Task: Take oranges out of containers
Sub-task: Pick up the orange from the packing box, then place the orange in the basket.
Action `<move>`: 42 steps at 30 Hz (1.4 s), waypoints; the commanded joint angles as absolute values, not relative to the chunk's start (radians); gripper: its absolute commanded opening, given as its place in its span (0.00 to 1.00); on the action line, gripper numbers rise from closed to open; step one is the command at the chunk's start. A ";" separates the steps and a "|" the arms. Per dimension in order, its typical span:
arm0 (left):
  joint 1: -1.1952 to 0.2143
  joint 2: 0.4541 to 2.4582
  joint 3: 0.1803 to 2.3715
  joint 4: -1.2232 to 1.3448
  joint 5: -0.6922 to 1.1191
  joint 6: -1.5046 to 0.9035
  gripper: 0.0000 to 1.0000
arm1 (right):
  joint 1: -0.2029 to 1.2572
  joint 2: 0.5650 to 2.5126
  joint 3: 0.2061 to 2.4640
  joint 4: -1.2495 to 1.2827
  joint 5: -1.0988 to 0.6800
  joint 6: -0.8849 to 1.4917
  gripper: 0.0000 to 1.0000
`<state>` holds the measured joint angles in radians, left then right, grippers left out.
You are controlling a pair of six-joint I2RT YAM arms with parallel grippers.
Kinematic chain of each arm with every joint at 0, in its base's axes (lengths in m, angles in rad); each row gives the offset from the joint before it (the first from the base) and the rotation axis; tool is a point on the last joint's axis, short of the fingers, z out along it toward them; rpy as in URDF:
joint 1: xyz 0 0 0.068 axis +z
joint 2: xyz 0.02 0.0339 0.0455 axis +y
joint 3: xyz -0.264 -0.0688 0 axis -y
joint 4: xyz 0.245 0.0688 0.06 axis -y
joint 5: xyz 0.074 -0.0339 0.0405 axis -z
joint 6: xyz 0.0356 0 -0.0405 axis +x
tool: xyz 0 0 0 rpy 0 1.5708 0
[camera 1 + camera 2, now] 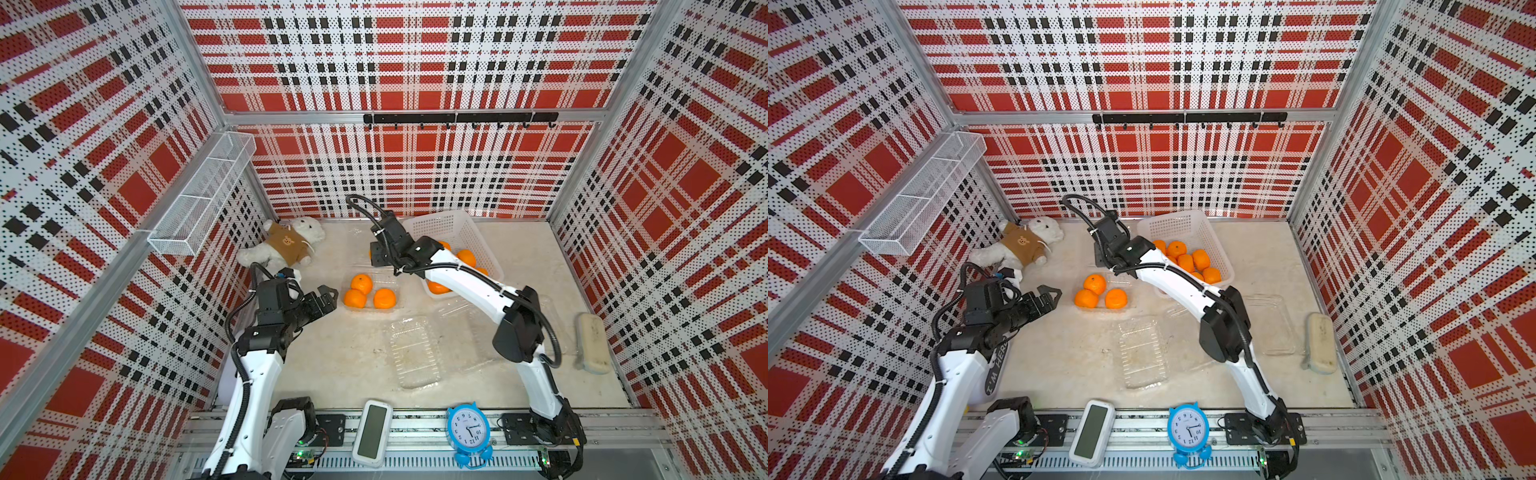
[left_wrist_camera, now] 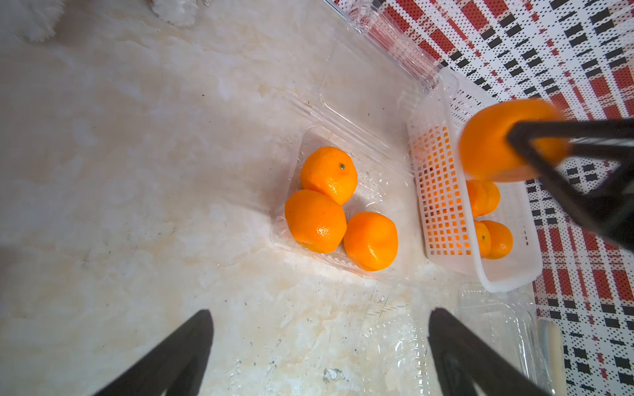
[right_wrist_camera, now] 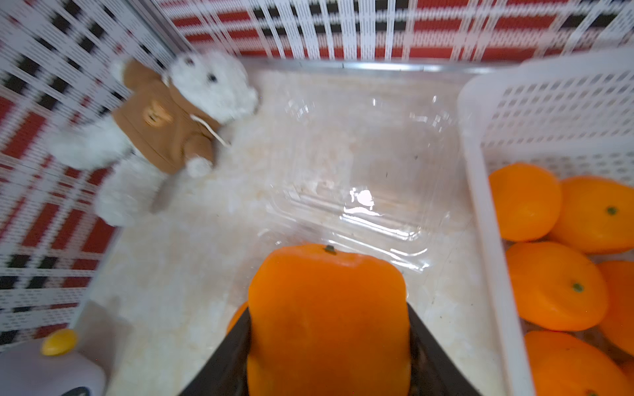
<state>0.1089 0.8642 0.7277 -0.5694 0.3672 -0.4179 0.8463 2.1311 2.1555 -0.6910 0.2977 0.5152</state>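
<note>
Between the one filled container (image 2: 380, 192) and the white basket (image 1: 1177, 220), the right pincer (image 3: 327, 322) is clenched on the held orange (image 3: 326, 284). The fruit is raised clear of the tabletop (image 1: 332, 361), and its sides look squeezed a little flat between the jaws, so the grip seems firm. From the left wrist view it hangs close to the basket's near rim. Whether it is already over the basket I cannot tell.

The left pincer (image 1: 326, 296) is spread wide and grasps nothing. It hovers just beside the filled container, on the side away from the basket, and touches neither the plastic nor the fruit.

Most of the work looks done. Two clear containers lie empty on the tabletop. One is the front container (image 1: 415, 353), and the right-hand container (image 1: 1273, 324) lies partly under the right arm. A good heap of basket oranges (image 1: 1185, 262) already sits in the white basket. The arm hides some of them, so I leave the count open.

What is left is small. The filled container, its lid folded open toward the back wall, holds three oranges (image 2: 315, 221) pressed together in a cluster. The corner nearest the basket is bare. I judge that the held orange needs setting down with the others, and then those three need lifting out one at a time. After that, all three containers would be empty.
</note>
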 commanded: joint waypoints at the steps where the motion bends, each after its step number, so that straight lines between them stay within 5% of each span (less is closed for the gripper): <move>1: 0.118 0.866 0.714 -0.557 0.377 -0.408 1.00 | 0.786 2.071 2.117 -0.649 0.365 0.469 0.40; 12: 0.118 0.874 0.710 -0.551 0.383 -0.411 1.00 | 0.555 2.074 1.953 -0.586 0.493 0.639 0.37; 29: 0.118 0.900 0.704 -0.535 0.396 -0.427 1.00 | 0.414 2.319 2.109 -0.601 0.538 0.801 0.37; 42: 0.118 0.919 0.703 -0.538 0.406 -0.426 0.99 | 0.382 2.364 2.070 -0.552 0.450 0.837 0.51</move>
